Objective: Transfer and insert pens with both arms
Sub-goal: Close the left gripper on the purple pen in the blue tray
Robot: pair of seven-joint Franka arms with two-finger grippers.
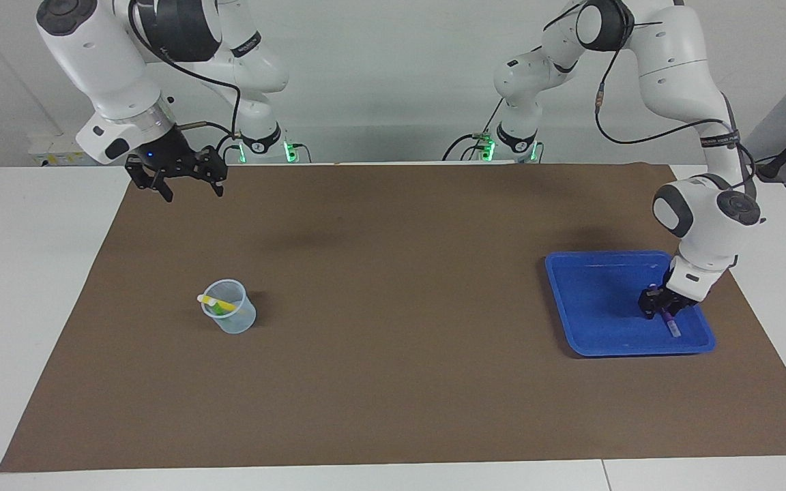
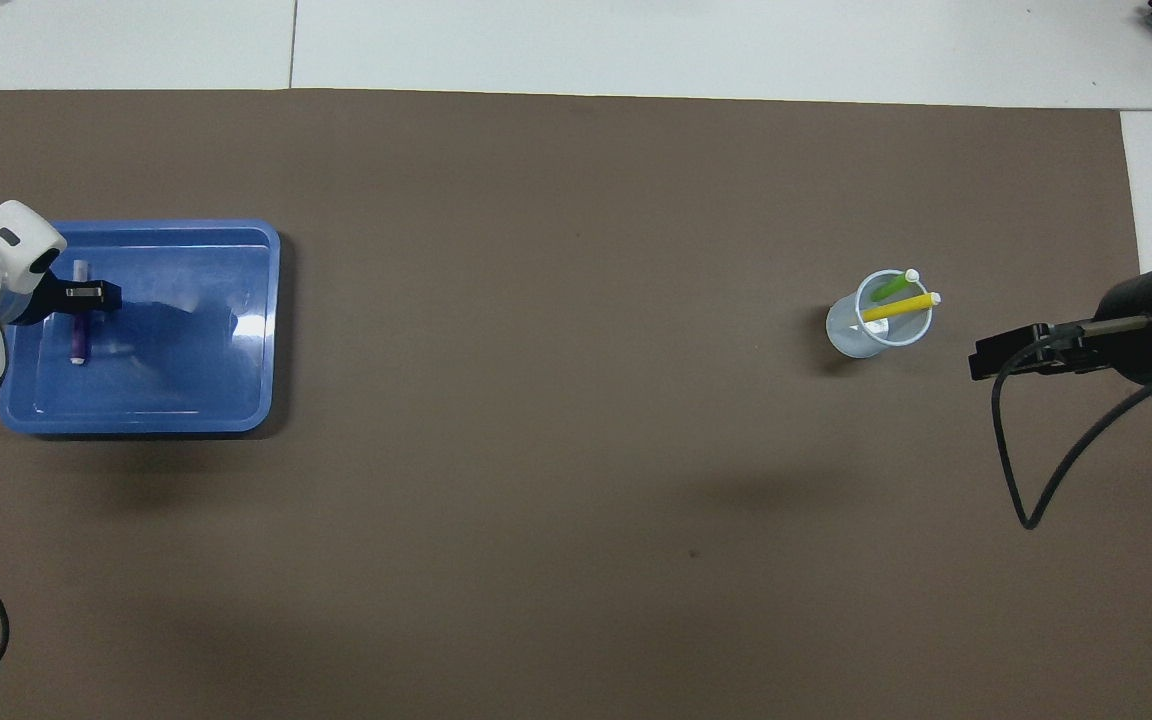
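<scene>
Purple pen point(image 1: 670, 320) lies in my blue plastic tray point(image 1: 591, 300) near its left edge; left gripper point(image 1: 662, 308) straddles it, grip unclear. Right gripper point(image 1: 185, 181) waits spread over the brown mat's point(image 1: 393, 382) corner.

A glossy blue plastic tray point(image 2: 266, 330) (glare on its floor) sits on a matt brown mat point(image 2: 576, 500).

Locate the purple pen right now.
The purple pen lies flat in the blue tray at the left arm's end of the table, with the left gripper down on it.
</scene>
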